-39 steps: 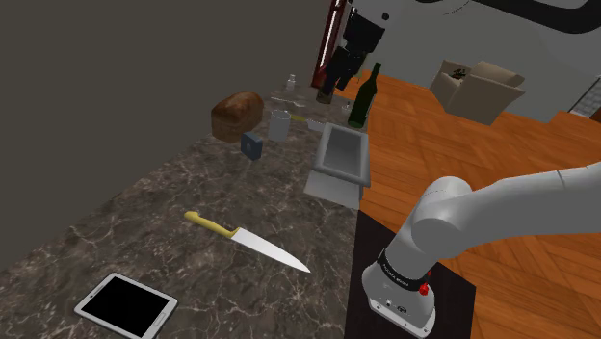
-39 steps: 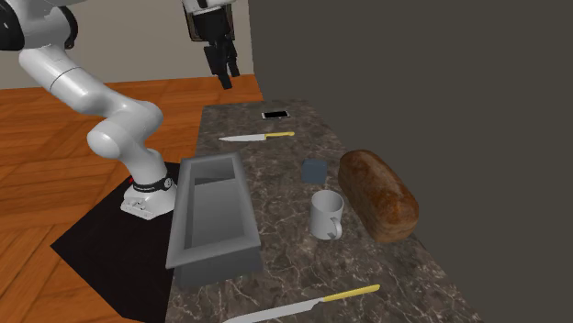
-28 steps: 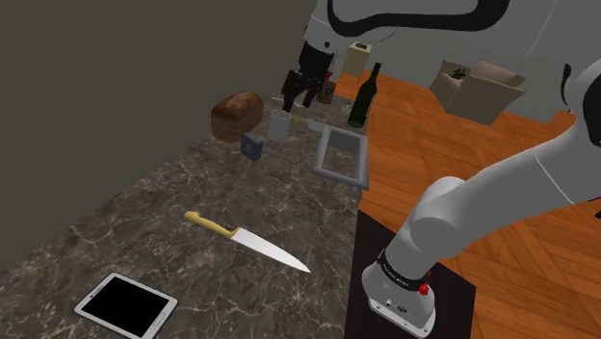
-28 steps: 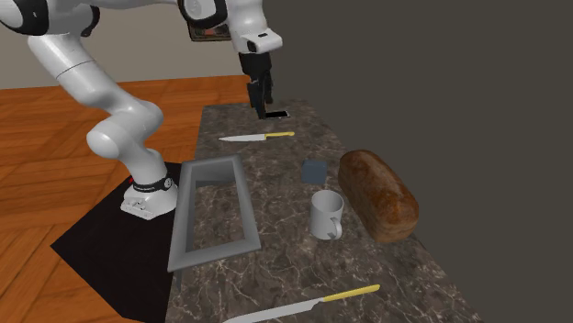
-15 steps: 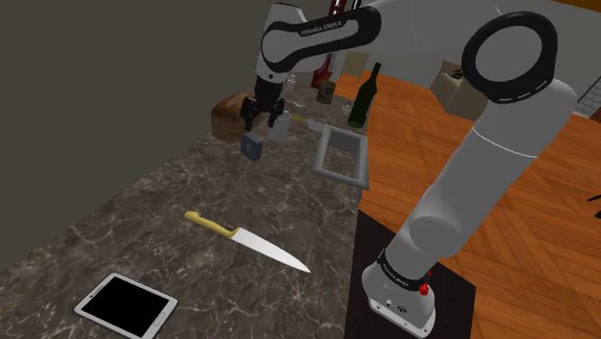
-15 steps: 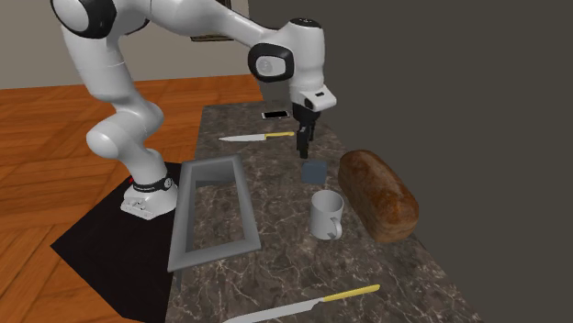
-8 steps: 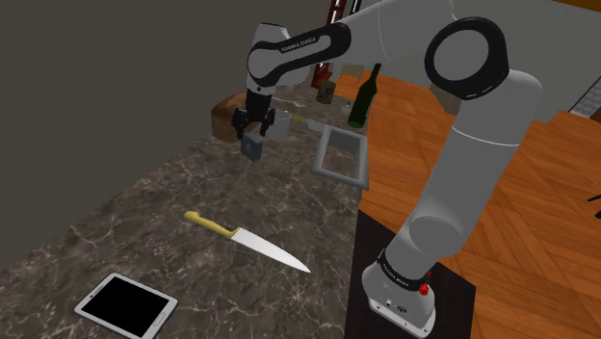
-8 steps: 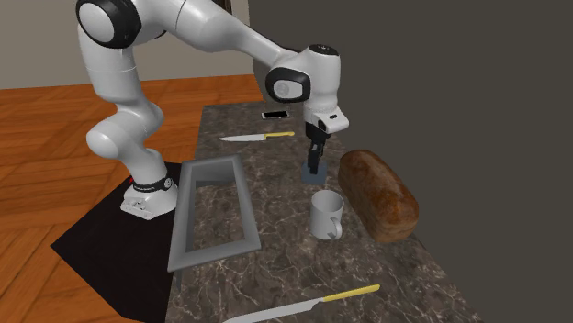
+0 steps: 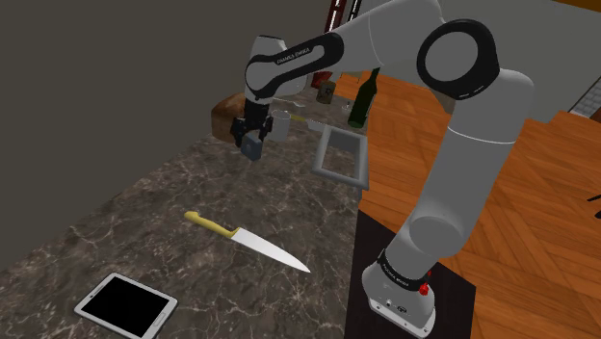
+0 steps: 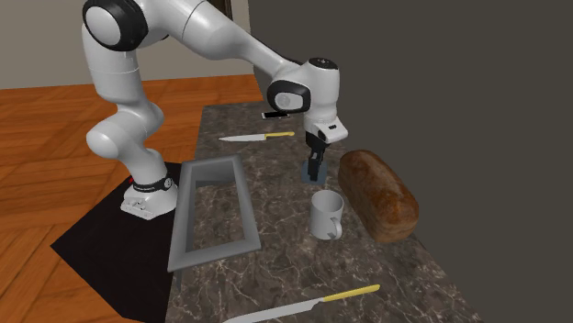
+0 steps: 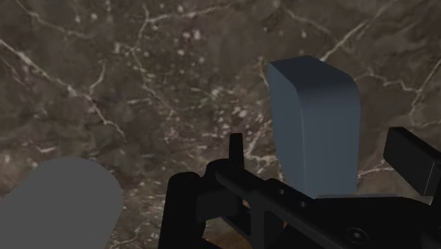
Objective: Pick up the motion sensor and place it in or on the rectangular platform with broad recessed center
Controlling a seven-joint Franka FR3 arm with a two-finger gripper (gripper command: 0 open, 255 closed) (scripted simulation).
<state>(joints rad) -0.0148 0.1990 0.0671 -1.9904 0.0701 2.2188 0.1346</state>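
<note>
We see the all-black two-finger tool [image 11: 323, 152] low over the small blue-grey rounded motion sensor [image 11: 314, 113], its fingers spread either side, touching neither face. The sensor stands on the dark marble worktop [image 10: 275, 197], near the brown bread loaf [image 10: 378, 194] and white mug [image 10: 325, 214], apart from the grey rectangular recessed platform [image 10: 214, 254].

In my shoulder view the gripper [image 9: 252, 143] covers only the upper part of the sensor [image 9: 255, 151], and the arm hides much of the loaf [image 9: 223, 112] and mug [image 9: 282, 123]. From the wrist, the sensor's near end sits behind the gripper body. A grey rounded shape [image 11: 56, 205] is cut by the edge; I can't identify it.
</note>
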